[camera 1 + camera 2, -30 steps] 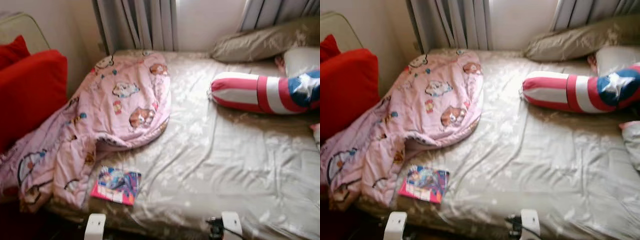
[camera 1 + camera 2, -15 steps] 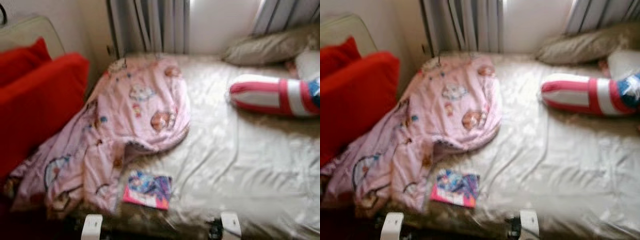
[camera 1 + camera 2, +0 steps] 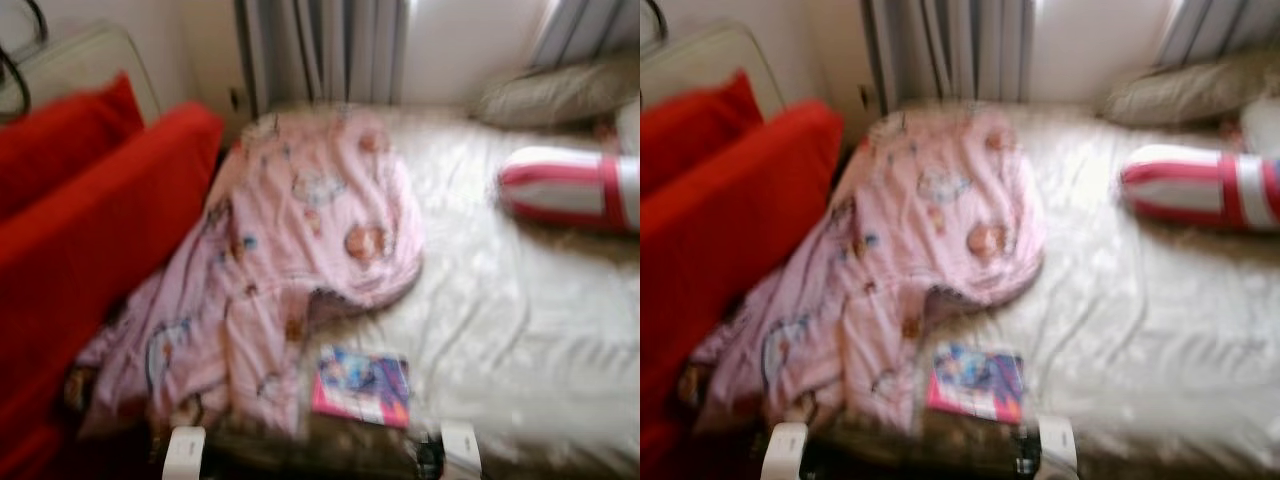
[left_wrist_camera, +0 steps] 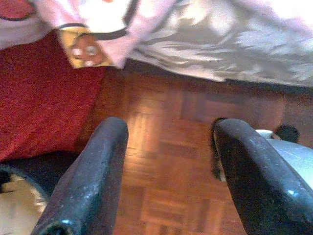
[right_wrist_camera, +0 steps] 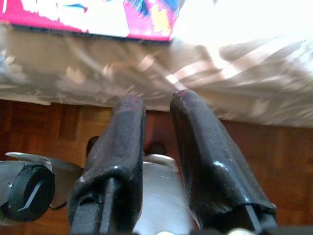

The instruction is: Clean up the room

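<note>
Apparently both pincers hang idle: your left pincer (image 4: 168,171) gapes, right pincer (image 5: 156,147) nearly closed, empty below the magazine (image 3: 362,385) on the bed (image 3: 520,330).

One blanket (image 3: 300,250), one book (image 3: 362,386), several pillows (image 3: 560,92).

The left end effector (image 4: 168,171) has two long, rounded fingers (image 4: 88,181) of glossy black, scuffed and flecked with pale specks. The right end effector (image 5: 156,105) has fingers of the same black, dulled to a brownish sheen, each ending below in a squared base with a seam. At the lower left of the right wrist view sits a silver body part with a round black knob (image 5: 29,191). At the bottom edge of the left eye view stand two small white blocks (image 3: 184,455).
</note>
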### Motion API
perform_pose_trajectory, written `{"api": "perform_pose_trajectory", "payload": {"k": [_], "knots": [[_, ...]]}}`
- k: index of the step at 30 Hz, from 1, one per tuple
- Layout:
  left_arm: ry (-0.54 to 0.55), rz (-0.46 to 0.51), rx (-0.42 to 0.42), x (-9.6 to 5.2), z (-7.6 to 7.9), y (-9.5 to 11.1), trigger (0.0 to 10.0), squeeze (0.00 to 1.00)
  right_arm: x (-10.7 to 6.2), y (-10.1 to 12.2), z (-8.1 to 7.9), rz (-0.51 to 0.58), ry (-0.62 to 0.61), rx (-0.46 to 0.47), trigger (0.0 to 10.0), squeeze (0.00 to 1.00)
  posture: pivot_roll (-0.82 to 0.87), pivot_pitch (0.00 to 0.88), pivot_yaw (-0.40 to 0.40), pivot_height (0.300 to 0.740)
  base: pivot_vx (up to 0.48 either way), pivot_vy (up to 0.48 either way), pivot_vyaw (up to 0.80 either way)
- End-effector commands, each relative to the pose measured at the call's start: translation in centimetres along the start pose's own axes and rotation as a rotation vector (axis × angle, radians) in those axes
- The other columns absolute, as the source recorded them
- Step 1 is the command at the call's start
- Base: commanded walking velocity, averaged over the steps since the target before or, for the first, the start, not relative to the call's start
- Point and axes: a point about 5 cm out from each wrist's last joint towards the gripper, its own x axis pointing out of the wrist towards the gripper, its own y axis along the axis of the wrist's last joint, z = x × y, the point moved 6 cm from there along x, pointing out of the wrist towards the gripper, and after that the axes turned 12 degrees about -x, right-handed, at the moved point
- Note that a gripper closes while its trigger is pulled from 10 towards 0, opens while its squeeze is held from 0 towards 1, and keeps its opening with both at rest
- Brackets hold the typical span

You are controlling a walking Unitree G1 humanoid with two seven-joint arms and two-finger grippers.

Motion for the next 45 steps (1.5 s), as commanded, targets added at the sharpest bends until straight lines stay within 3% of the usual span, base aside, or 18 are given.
{"api": "perform_pose_trajectory", "payload": {"k": [1, 15, 18, 38, 45], "knots": [[-0.011, -0.014, 0.016, -0.04, 0.4, -0.49, 10.0, 0.0, -0.25, -0.94, 0.43, -0.026, -0.012, 0.006, 10.0, 0.0, 0.09, 0.079, 0.034, 0.74, 0.0, 0.48, 0.0], [-0.027, -0.012, 0.026, -0.02, 0.58, -0.4, 10.0, 0.0, -0.28, -1.12, 0.36, -0.034, -0.008, 0.0, 10.0, 0.0, 0.1, 0.076, 0.032, 0.74, 0.0, 0.034, 0.0], [-0.035, -0.012, 0.065, -0.01, 0.68, -0.31, 10.0, 0.0, -0.29, -1.18, 0.34, -0.035, -0.007, -0.001, 10.0, 0.0, 0.1, 0.074, 0.031, 0.74, 0.0, -0.299, 0.0], [-0.037, -0.01, 0.057, -0.02, 0.69, -0.32, 10.0, 0.0, -0.29, -1.17, 0.28, -0.035, -0.005, -0.004, 10.0, 0.0, 0.1, 0.074, 0.031, 0.74, 0.0, -0.33, 0.0], [-0.03, -0.011, 0.041, -0.03, 0.61, -0.4, 10.0, 0.0, -0.29, -1.21, 0.17, -0.036, -0.001, -0.005, 10.0, 0.0, 0.1, 0.075, 0.03, 0.74, 0.0, 0.0, 0.0]]}}
